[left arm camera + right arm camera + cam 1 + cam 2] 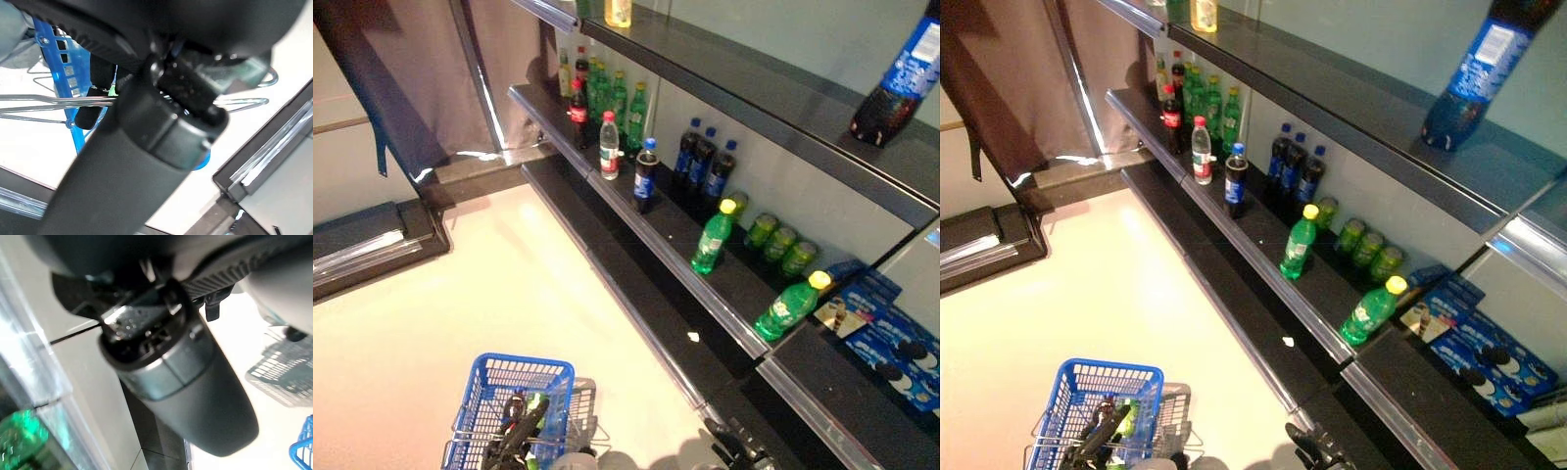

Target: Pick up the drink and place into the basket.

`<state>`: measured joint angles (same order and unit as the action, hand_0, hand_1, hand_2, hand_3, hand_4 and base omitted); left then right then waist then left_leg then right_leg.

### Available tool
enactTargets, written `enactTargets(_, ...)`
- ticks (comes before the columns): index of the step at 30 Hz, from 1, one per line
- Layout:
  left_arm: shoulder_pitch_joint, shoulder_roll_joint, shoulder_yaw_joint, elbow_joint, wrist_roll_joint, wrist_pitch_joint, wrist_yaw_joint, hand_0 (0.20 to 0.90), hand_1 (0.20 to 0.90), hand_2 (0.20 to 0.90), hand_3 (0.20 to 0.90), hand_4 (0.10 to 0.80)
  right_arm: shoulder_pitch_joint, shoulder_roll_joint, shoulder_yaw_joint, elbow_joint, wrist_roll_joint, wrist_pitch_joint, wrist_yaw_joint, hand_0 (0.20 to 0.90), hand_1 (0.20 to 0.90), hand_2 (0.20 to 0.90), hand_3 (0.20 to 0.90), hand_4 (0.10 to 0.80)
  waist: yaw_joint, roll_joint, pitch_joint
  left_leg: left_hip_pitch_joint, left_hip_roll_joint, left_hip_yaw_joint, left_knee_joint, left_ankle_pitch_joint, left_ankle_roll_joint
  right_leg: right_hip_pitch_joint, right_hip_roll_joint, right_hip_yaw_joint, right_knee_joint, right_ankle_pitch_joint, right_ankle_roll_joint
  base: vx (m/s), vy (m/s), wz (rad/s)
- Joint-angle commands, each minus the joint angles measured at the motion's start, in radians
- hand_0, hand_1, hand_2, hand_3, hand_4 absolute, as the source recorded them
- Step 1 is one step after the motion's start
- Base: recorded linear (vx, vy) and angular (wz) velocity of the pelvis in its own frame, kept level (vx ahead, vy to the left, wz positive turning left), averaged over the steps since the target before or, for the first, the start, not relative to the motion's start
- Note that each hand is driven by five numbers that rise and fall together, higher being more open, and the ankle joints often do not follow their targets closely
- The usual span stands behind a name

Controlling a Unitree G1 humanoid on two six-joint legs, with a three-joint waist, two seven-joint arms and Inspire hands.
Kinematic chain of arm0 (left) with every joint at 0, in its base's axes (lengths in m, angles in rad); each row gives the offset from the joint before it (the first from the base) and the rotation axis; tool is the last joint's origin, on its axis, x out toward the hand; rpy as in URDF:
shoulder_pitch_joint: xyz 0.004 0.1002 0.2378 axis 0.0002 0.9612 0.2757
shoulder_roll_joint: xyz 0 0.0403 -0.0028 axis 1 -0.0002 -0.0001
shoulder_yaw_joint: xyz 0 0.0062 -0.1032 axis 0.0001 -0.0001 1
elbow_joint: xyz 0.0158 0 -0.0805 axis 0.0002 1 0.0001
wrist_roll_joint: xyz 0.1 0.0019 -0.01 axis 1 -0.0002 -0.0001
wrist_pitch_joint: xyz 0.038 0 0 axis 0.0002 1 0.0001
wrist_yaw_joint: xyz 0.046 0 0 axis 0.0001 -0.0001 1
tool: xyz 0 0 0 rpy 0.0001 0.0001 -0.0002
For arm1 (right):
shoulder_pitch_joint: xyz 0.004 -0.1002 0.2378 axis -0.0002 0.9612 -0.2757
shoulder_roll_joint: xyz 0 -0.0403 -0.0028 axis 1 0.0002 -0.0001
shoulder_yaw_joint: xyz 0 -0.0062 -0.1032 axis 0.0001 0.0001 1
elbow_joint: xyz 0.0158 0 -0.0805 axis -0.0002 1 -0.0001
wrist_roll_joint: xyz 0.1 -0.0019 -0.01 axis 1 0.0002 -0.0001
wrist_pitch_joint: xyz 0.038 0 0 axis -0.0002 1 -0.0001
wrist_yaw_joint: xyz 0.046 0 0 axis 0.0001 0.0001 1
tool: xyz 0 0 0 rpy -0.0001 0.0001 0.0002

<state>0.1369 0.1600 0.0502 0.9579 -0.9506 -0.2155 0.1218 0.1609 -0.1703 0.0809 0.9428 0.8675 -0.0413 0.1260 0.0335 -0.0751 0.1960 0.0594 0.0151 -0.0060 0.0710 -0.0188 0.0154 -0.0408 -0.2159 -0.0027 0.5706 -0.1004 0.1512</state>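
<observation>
Left hand (514,431) sits low in the blue basket (514,377), dark fingers down among the wire handles (grip state: cannot tell). Right hand (729,446) shows only as dark fingertips at the lower edge, near the bottom shelf lip (705,313); it is open. Drinks sit on the shelf, up and ahead of the right hand: nearest is a green bottle (790,306) with yellow cap, another green one (713,238) beyond it.
</observation>
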Motion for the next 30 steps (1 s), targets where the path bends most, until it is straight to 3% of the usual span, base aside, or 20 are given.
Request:
enactTargets(1, 0.017, 0.055, -0.051, -0.127, 0.106, -0.092, -0.046, 0.3, 0.3, 0.3, 0.2, 0.1, 0.036, -0.024, -0.011, -0.002, 0.026, -0.041, 0.023, 0.9, 0.9, 0.9, 0.9, 0.8, -0.036, 0.016, -0.025, -0.018, -0.127, -0.052, 0.035, -0.042, 0.08, -0.043, 0.178, 0.032, -0.18, 0.155, -0.043, 0.283, 0.105, 1.2)
enactTargets(4, 0.009, 0.038, -0.049, -0.121, 0.075, -0.093, -0.023, 0.3, 0.3, 0.3, 0.2, 0.1, 0.025, -0.041, -0.006, 0.018, 0.02, -0.026, 0.04, 0.9, 0.9, 0.9, 0.9, 0.8, -0.049, -0.002, -0.023, 0.003, -0.155, -0.051, 0.039, -0.065, 0.077, -0.065, 0.202, 0.011, -0.323, 0.162, -0.054, 0.327, 0.025, 0.56)
enactTargets(6, 0.001, 0.024, -0.062, -0.095, 0.065, -0.101, -0.037, 0.3, 0.3, 0.3, 0.2, 0.1, 0.02, -0.052, -0.015, 0.057, 0.055, -0.042, 0.059, 0.9, 0.9, 0.9, 0.9, 0.8, -0.079, -0.017, -0.023, 0.043, -0.195, -0.101, 0.031, -0.092, 0.076, -0.132, 0.257, 0.039, -0.449, 0.225, -0.054, 0.458, 0.02, 0.26)
enactTargets(9, -0.008, 0.006, -0.071, -0.06, 0.047, -0.097, -0.057, 0.3, 0.3, 0.3, 0.2, 0.1, 0.017, -0.048, -0.026, 0.073, 0.096, -0.047, 0.048, 0.9, 0.9, 0.9, 0.9, 0.8, -0.123, -0.024, -0.031, 0.134, -0.224, -0.201, 0.041, -0.169, 0.086, -0.26, 0.279, 0.012, -0.48, 0.358, -0.038, 0.564, -0.016, 0.93)
enactTargets(10, -0.01, 0.003, -0.068, -0.053, 0.044, -0.097, -0.061, 0.3, 0.3, 0.3, 0.2, 0.1, 0.014, -0.048, -0.026, 0.074, 0.097, -0.047, 0.044, 0.9, 0.9, 0.9, 0.9, 0.8, -0.126, -0.023, -0.033, 0.139, -0.224, -0.208, 0.048, -0.178, 0.086, -0.266, 0.281, 0.006, -0.466, 0.355, -0.041, 0.555, -0.035, 1.23)
enactTargets(11, -0.019, -0.008, -0.057, -0.035, 0.017, -0.095, -0.068, 0.3, 0.3, 0.3, 0.2, 0.1, 0.009, -0.047, -0.027, 0.078, 0.09, -0.045, 0.033, 0.9, 0.9, 0.9, 0.9, 0.8, -0.136, -0.024, -0.047, 0.158, -0.23, -0.22, 0.086, -0.198, 0.086, -0.263, 0.286, -0.013, -0.454, 0.335, -0.064, 0.414, -0.021, 0.87)
enactTargets(13, -0.023, -0.022, -0.054, -0.016, 0.013, -0.097, -0.058, 0.3, 0.3, 0.3, 0.2, 0.1, 0.008, -0.047, -0.028, 0.084, 0.094, -0.039, 0.013, 0.9, 0.9, 0.9, 0.9, 0.8, -0.154, -0.009, -0.071, 0.175, -0.213, -0.232, 0.15, -0.119, 0.058, -0.248, 0.317, 0.01, -0.438, 0.298, -0.095, 0.334, -0.009, 0.54)
enactTargets(14, -0.03, -0.033, -0.047, 0.001, 0.008, -0.097, -0.055, 0.3, 0.3, 0.3, 0.2, 0.1, 0.008, -0.045, -0.031, 0.08, 0.086, -0.031, -0.012, 0.9, 0.9, 0.9, 0.9, 0.8, -0.17, -0.011, -0.091, 0.168, -0.211, -0.223, 0.234, -0.002, 0.018, -0.23, 0.314, 0.003, -0.439, 0.276, -0.109, 0.386, -0.033, 0.2)
enactTargets(15, -0.038, -0.05, -0.048, 0.018, -0.018, -0.104, -0.059, 0.3, 0.3, 0.3, 0.2, 0.1, 0.013, -0.046, -0.034, 0.078, 0.054, -0.029, -0.018, 0.9, 0.9, 0.9, 0.9, 0.8, -0.172, -0.022, -0.098, 0.104, -0.225, -0.149, 0.479, 0.086, -0.022, -0.169, 0.296, 0.002, -0.454, 0.244, -0.125, 0.363, -0.054, 0.24)
enactTargets(17, -0.044, -0.067, -0.054, 0.024, -0.033, -0.126, -0.053, 0.3, 0.3, 0.3, 0.2, 0.1, 0.021, -0.058, -0.025, 0.068, 0.0, -0.025, -0.002, 0.9, 0.9, 0.9, 0.9, 0.8, -0.159, -0.051, -0.094, -0.025, -0.26, -0.072, 0.697, 0.137, -0.048, -0.105, 0.266, 0.004, -0.466, 0.224, -0.142, 0.394, -0.098, 0.48)
enactTargets(19, -0.041, -0.071, -0.06, 0.004, -0.065, -0.137, -0.047, 0.3, 0.3, 0.3, 0.2, 0.1, 0.029, -0.071, -0.014, 0.036, -0.03, -0.011, -0.002, 0.9, 0.9, 0.9, 0.9, 0.8, -0.128, -0.06, -0.08, -0.16, -0.275, -0.051, 0.72, 0.136, -0.04, -0.066, 0.262, 0.016, -0.455, 0.198, -0.146, 0.36, -0.074, 0.09)
enactTargets(21, -0.035, -0.064, -0.069, -0.026, -0.107, -0.145, -0.052, 0.3, 0.3, 0.3, 0.2, 0.1, 0.023, -0.087, -0.003, 0.018, -0.019, 0.002, 0.013, 0.9, 0.9, 0.9, 0.9, 0.8, -0.085, -0.066, -0.052, -0.28, -0.264, -0.022, 0.712, 0.099, -0.016, -0.024, 0.274, 0.051, -0.447, 0.171, -0.151, 0.263, -0.032, -0.27)
enactTargets(24, -0.009, -0.054, -0.043, -0.052, -0.146, -0.157, -0.111, 0.3, 0.3, 0.3, 0.2, 0.1, -0.006, -0.085, 0.006, 0.018, -0.033, 0.003, 0.026, 0.9, 0.9, 0.9, 0.9, 0.8, -0.021, -0.049, -0.025, -0.326, -0.143, 0.007, 0.371, 0.126, -0.003, 0.061, 0.319, 0.124, -0.457, 0.102, -0.157, 0.347, 0.103, -0.57)
enactTargets(25, -0.002, -0.052, -0.032, -0.055, -0.152, -0.155, -0.131, 0.3, 0.3, 0.3, 0.2, 0.1, -0.012, -0.079, 0.004, 0.025, -0.031, -0.001, 0.023, 0.9, 0.9, 0.9, 0.9, 0.8, -0.009, -0.051, -0.021, -0.323, -0.123, 0.024, 0.298, 0.113, 0.006, 0.08, 0.32, 0.142, -0.464, 0.091, -0.155, 0.428, 0.249, -0.65)
enactTargets(26, 0.005, -0.049, -0.027, -0.058, -0.163, -0.154, -0.149, 0.3, 0.3, 0.3, 0.2, 0.1, -0.013, -0.072, 0.004, 0.04, -0.026, -0.015, 0.027, 0.9, 0.9, 0.9, 0.9, 0.8, 0.005, -0.037, -0.025, -0.331, -0.068, 0.025, 0.144, 0.133, -0.006, 0.099, 0.333, 0.151, -0.468, 0.072, -0.155, 0.432, 0.28, -0.6)
enactTargets(28, 0.019, -0.056, -0.016, -0.062, -0.176, -0.153, -0.169, 0.3, 0.3, 0.3, 0.2, 0.1, -0.007, -0.064, -0.001, 0.064, -0.023, -0.039, 0.041, 0.9, 0.9, 0.9, 0.9, 0.8, 0.025, -0.04, -0.023, -0.323, -0.017, -0.007, 0.011, 0.167, -0.027, 0.147, 0.316, 0.184, -0.473, 0.045, -0.143, 0.51, 0.343, -0.42)
enactTargets(29, 0.035, -0.067, 0.001, -0.065, -0.182, -0.16, -0.185, 0.3, 0.3, 0.3, 0.2, 0.1, -0.003, -0.061, -0.017, 0.087, -0.027, -0.04, 0.067, 0.9, 0.9, 0.9, 0.9, 0.8, 0.046, -0.047, -0.027, -0.325, 0.036, -0.088, -0.081, 0.191, -0.048, 0.196, 0.291, 0.236, -0.479, 0.021, -0.129, 0.586, 0.424, -0.26)
enactTargets(30, 0.041, -0.073, 0.01, -0.07, -0.198, -0.164, -0.189, 0.3, 0.3, 0.3, 0.2, 0.1, -0.005, -0.06, -0.025, 0.095, -0.032, -0.038, 0.073, 0.9, 0.9, 0.9, 0.9, 0.8, 0.052, -0.05, -0.028, -0.315, 0.068, -0.124, -0.086, 0.188, -0.057, 0.215, 0.265, 0.256, -0.478, 0.006, -0.114, 0.538, 0.429, -0.27)
